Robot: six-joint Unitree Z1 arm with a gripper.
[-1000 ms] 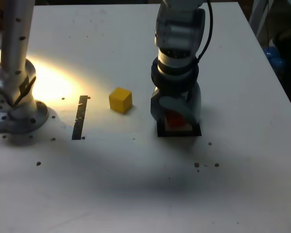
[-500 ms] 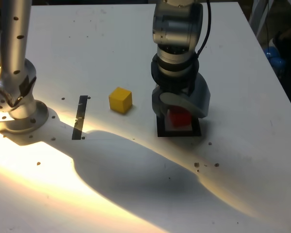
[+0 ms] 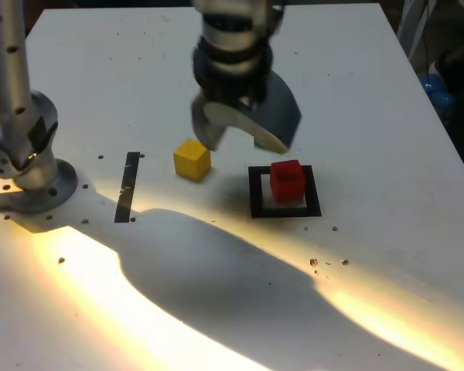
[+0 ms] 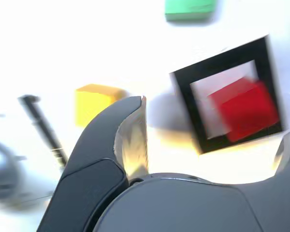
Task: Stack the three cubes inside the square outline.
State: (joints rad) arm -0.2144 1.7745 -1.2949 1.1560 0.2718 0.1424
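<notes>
Red cube (image 3: 288, 180): plain solid block, inside the square outline (image 3: 255, 209) of black tape. Yellow cube (image 3: 192, 160): on the white tabletop (image 3: 371, 116), near a straight tape strip (image 3: 127, 187). Green cube (image 4: 190, 9): cut off in the wrist view, mostly hidden behind the gripper (image 3: 243, 135) in the exterior view. Gripper: raised, jaws wide, holding nothing.

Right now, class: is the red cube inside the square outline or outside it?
Inside. The red cube sits on the white centre of the square outline, black tape showing around it in both views; the tool hangs apart, open.
</notes>
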